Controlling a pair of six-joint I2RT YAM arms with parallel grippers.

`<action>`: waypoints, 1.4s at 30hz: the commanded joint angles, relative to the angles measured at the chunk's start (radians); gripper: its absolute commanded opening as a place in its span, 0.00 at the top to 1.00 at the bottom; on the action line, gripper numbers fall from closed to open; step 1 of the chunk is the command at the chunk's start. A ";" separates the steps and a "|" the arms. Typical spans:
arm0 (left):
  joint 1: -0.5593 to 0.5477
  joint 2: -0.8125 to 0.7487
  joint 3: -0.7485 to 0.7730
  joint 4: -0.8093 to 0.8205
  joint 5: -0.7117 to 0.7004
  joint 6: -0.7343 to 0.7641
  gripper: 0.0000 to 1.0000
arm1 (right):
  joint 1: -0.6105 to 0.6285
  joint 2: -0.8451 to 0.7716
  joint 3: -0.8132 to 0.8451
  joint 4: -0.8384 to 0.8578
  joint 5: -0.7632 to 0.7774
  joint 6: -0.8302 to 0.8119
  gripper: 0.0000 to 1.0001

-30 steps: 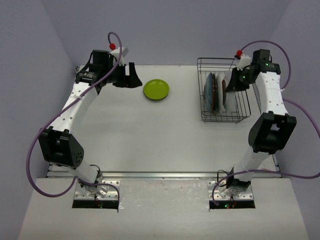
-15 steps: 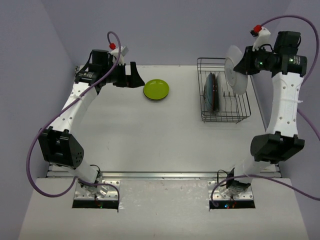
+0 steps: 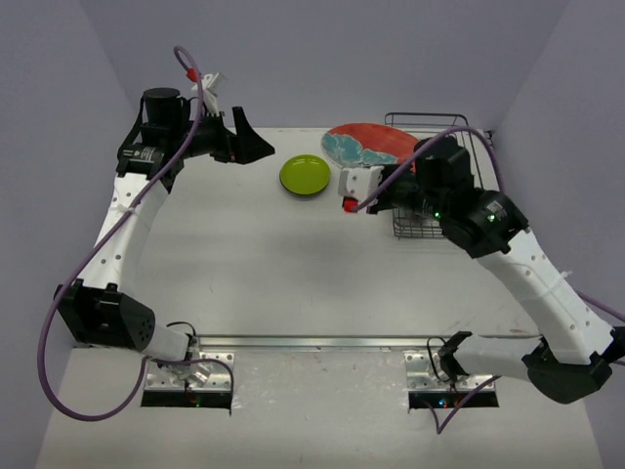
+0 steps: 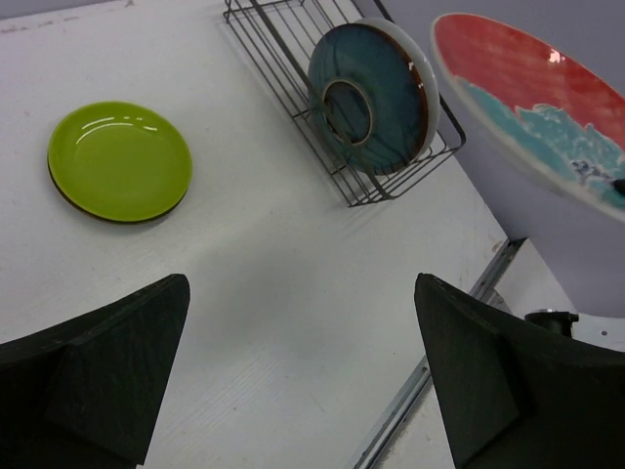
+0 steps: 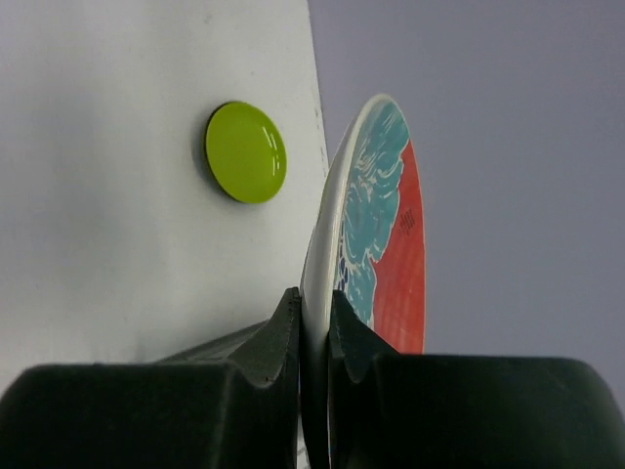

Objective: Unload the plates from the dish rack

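Right arm holds a red-and-teal plate aloft beside the dish rack; left arm hangs with nothing in it.

The white table (image 3: 293, 264) fills the middle of the overhead view, with the wire dish rack (image 4: 293, 78) at its upper right, partly behind the right arm. The red-and-teal plate (image 3: 366, 144) is off the table at upper centre, tilted, just left of the rack. The right gripper (image 5: 314, 303) is clamped on its rim, one finger on each face. A dark blue plate (image 4: 369, 98) stands on edge in the rack, with a pale rim showing just behind it. The lime green plate (image 3: 305, 175) lies flat on the table, left of the held plate. The left gripper (image 4: 301, 283) hovers at upper left with its fingers wide apart.
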 commanded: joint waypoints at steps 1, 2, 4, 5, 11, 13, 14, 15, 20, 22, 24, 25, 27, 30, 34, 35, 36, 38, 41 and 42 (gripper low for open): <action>0.029 -0.025 0.017 0.022 0.102 -0.031 0.05 | 0.171 -0.100 -0.263 0.437 0.257 -0.470 1.00; 0.029 -0.022 0.020 0.010 0.120 -0.024 0.07 | 0.209 -0.113 -0.336 0.498 0.277 -0.532 1.00; 0.029 -0.009 0.025 -0.023 0.158 0.005 0.08 | 0.272 -0.141 -0.478 0.664 0.300 -0.652 1.00; 0.029 -0.004 0.026 -0.040 0.174 0.018 0.09 | 0.297 -0.146 -0.538 0.722 0.308 -0.705 1.00; 0.028 0.048 0.010 -0.169 0.199 0.133 0.13 | 0.383 -0.132 -0.702 1.006 0.326 -0.820 1.00; 0.028 0.073 0.000 -0.202 0.186 0.167 0.16 | 0.397 -0.128 -0.738 1.052 0.326 -0.830 1.00; 0.028 0.079 -0.007 -0.218 0.184 0.178 0.17 | 0.402 -0.126 -0.752 1.073 0.326 -0.835 1.00; 0.028 0.084 -0.013 -0.229 0.184 0.192 0.19 | 0.407 -0.124 -0.767 1.097 0.326 -0.841 1.00; 0.028 0.118 -0.045 -0.258 0.229 0.269 0.30 | 0.428 -0.117 -0.834 1.225 0.308 -0.872 1.00; 0.029 0.124 -0.051 -0.272 0.246 0.289 0.36 | 0.431 -0.112 -0.843 1.245 0.305 -0.876 1.00; 0.028 0.129 -0.064 -0.283 0.316 0.322 0.44 | 0.436 -0.109 -0.850 1.258 0.301 -0.872 1.00; 0.028 0.131 -0.070 -0.291 0.348 0.341 0.47 | 0.436 -0.107 -0.853 1.266 0.298 -0.871 1.00; 0.028 0.145 -0.076 -0.325 0.417 0.385 0.51 | 0.438 -0.103 -0.859 1.286 0.293 -0.871 1.00; 0.027 0.174 -0.086 -0.391 0.511 0.455 0.53 | 0.439 -0.097 -0.866 1.311 0.286 -0.869 1.00; 0.026 0.197 -0.113 -0.434 0.587 0.501 0.53 | 0.442 -0.083 -0.866 1.329 0.284 -0.860 1.00; 0.026 0.196 -0.121 -0.425 0.602 0.496 0.53 | 0.443 -0.080 -0.866 1.333 0.282 -0.859 1.00; 0.026 0.193 -0.129 -0.414 0.608 0.487 0.54 | 0.445 -0.078 -0.867 1.338 0.281 -0.858 1.00; 0.026 0.184 -0.144 -0.397 0.612 0.465 0.56 | 0.451 -0.071 -0.867 1.343 0.283 -0.850 1.00; 0.027 0.153 -0.169 -0.316 0.610 0.400 0.65 | 0.458 -0.066 -0.870 1.349 0.287 -0.844 1.00; 0.027 0.140 -0.185 -0.288 0.609 0.358 0.70 | 0.462 -0.065 -0.870 1.350 0.289 -0.838 1.00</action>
